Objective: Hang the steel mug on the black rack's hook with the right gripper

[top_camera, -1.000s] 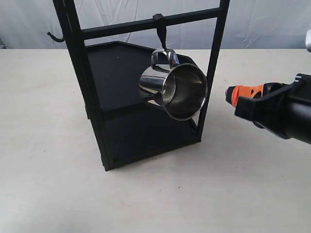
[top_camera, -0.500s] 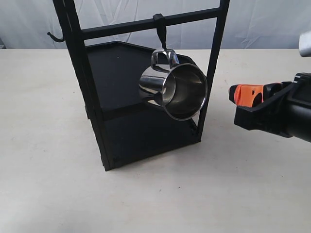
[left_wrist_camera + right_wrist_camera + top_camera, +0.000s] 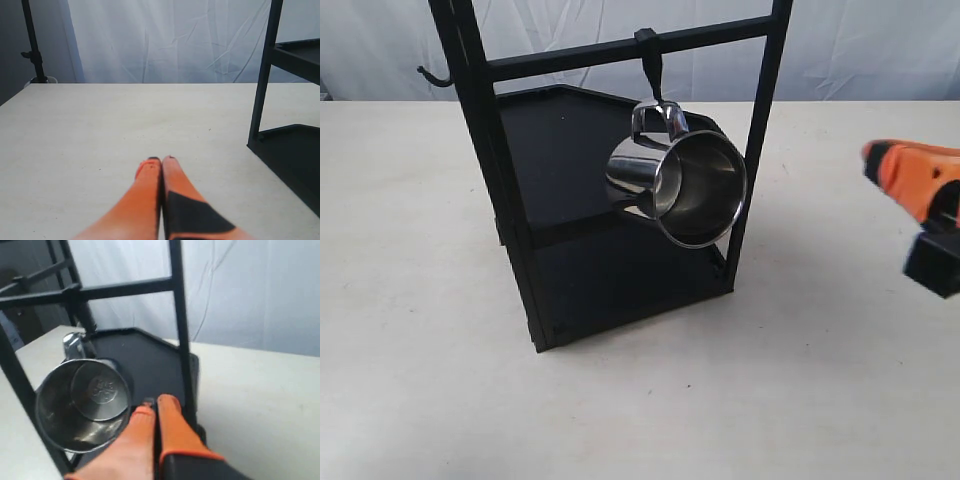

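One mug (image 3: 680, 185) hangs on the hook (image 3: 651, 68) upper centre of our rack (image 3: 570, 220); right gripper (image 3: 154, 407) empty at right edge, fingers together; left gripper (image 3: 161, 161) closed too.

Both end effectors, left (image 3: 161, 161) and right (image 3: 156, 405), are closed and empty.

A pale, matte table (image 3: 420, 300) with a plain, faintly speckled top carries only the black rack (image 3: 610, 270), whose base sits flat on it toward the back, left of the middle.
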`<state>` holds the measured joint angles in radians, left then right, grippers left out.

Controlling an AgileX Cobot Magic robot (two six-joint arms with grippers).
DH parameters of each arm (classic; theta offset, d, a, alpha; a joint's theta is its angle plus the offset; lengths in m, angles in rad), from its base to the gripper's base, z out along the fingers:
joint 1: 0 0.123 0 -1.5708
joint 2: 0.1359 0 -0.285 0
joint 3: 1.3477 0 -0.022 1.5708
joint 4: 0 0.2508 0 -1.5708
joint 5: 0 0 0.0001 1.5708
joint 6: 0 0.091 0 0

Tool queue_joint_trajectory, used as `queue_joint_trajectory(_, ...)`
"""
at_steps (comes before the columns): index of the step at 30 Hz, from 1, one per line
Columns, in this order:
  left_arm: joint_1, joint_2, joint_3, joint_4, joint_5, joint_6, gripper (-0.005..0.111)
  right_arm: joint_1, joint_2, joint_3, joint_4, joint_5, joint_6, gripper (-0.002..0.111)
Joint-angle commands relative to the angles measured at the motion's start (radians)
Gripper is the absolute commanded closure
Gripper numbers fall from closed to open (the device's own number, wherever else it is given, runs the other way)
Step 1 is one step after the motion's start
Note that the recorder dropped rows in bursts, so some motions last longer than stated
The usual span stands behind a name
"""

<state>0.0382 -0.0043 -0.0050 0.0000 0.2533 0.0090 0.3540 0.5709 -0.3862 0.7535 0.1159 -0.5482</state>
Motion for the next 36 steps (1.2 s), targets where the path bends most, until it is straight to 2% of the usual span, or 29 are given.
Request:
queue_joint_trajectory(1, -0.001, 0.004, 0.005, -0.007, -0.014, -0.002, 0.107, -0.212, -0.243, 0.130, -0.021, 0.073, -0.001, 0.109)
queue_joint_trajectory(3, -0.001, 0.004, 0.005, -0.007, -0.014, -0.002, 0.107, -0.277, -0.310, 0.170, -0.032, 0.112, -0.001, 0.109)
queue_joint_trajectory(6, -0.001, 0.004, 0.005, -0.007, -0.014, -0.002, 0.107, -0.324, -0.389, 0.220, -0.056, 0.170, -0.001, 0.109)
queue_joint_trajectory(12, -0.001, 0.004, 0.005, -0.007, -0.014, -0.002, 0.107, -0.324, -0.425, 0.270, -0.104, 0.205, 0.020, 0.109)
queue_joint_trajectory(13, -0.001, 0.004, 0.005, -0.007, -0.014, -0.002, 0.107, -0.324, -0.442, 0.278, -0.139, 0.207, 0.053, 0.109)
queue_joint_trajectory(16, -0.001, 0.004, 0.005, -0.007, -0.014, -0.002, 0.107, -0.324, -0.497, 0.317, -0.469, 0.221, 0.452, 0.109)
queue_joint_trajectory(18, -0.001, 0.004, 0.005, -0.007, -0.014, -0.002, 0.107, -0.324, -0.508, 0.331, -0.546, 0.227, 0.537, 0.109)
queue_joint_trajectory(26, -0.001, 0.004, 0.005, -0.007, -0.014, -0.002, 0.107, -0.324, -0.546, 0.386, -0.630, 0.250, 0.548, 0.109)
queue_joint_trajectory(36, -0.001, 0.004, 0.005, -0.007, -0.014, -0.002, 0.107, -0.324, -0.546, 0.386, -0.634, 0.248, 0.548, 0.109)
